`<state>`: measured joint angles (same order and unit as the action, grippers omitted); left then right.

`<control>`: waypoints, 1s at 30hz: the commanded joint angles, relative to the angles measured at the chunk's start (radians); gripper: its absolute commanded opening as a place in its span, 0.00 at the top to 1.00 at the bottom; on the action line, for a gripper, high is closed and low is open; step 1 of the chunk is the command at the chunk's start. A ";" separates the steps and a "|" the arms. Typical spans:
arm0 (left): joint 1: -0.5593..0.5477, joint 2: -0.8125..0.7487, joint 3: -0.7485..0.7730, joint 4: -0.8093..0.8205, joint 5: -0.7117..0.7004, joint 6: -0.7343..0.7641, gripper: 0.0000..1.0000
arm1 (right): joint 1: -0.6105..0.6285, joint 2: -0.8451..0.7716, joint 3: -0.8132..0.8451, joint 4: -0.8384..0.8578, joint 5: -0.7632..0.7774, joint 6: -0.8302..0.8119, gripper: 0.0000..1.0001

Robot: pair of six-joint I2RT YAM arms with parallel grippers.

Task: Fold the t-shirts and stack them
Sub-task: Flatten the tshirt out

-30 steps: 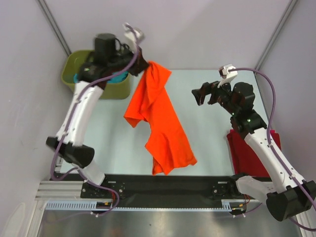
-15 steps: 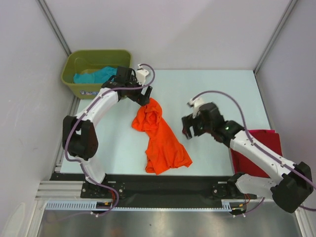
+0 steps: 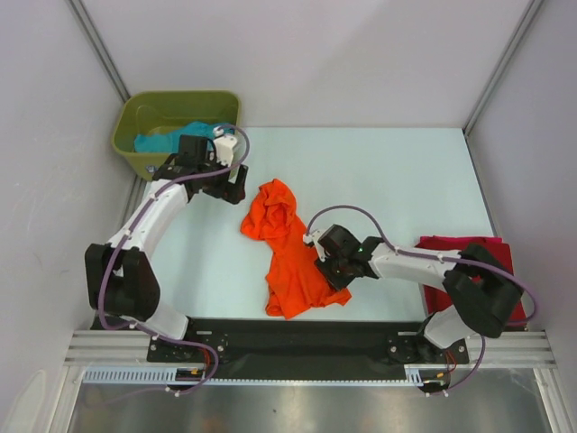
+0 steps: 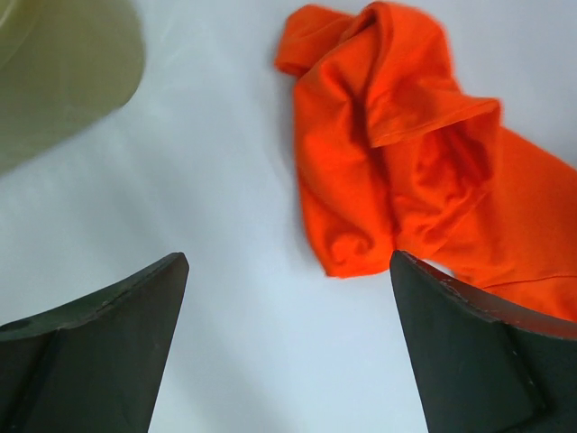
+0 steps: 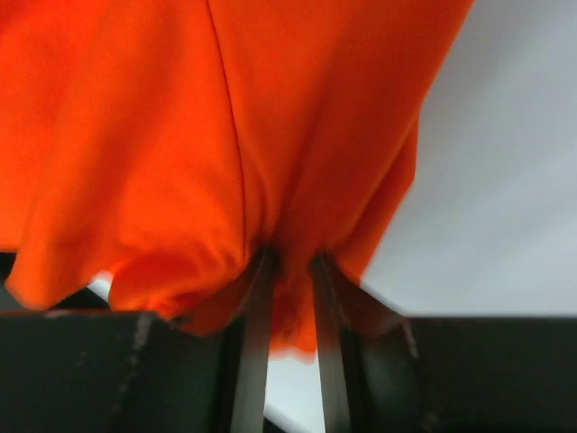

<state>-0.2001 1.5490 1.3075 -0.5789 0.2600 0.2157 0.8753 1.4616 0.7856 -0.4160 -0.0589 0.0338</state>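
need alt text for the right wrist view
The right pincer is pinched shut on a bunched fold of the orange t-shirt, which fills most of the frame. Pale table shows at the right.

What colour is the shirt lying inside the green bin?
Teal; the t-shirt shows best in the top external view.

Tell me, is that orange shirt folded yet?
No, crumpled: the orange t-shirt lies bunched and wrinkled, the right fingers pinching its cloth.

Matt orange cloth t-shirt (image 3: 293, 248)
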 commanded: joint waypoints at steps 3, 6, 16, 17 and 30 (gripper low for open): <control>0.024 -0.104 -0.053 -0.018 -0.013 0.005 0.00 | -0.039 0.049 0.038 -0.003 0.004 0.078 0.88; 0.024 -0.110 -0.086 -0.015 0.010 0.011 0.00 | -0.134 0.025 0.053 -0.042 0.092 0.103 1.00; -0.112 0.028 -0.030 0.004 -0.027 0.144 0.28 | -0.531 0.193 0.302 -0.013 0.113 -0.031 0.79; -0.131 0.037 -0.019 0.022 -0.034 0.158 0.28 | -0.551 0.219 0.355 -0.026 0.111 -0.032 0.72; -0.272 0.285 0.081 0.192 -0.156 0.381 0.34 | -0.562 -0.112 0.212 -0.269 -0.002 0.356 0.36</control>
<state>-0.4694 1.7851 1.3281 -0.4179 0.1474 0.5297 0.2806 1.4193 1.0706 -0.5732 -0.0093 0.2420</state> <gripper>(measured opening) 0.668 0.632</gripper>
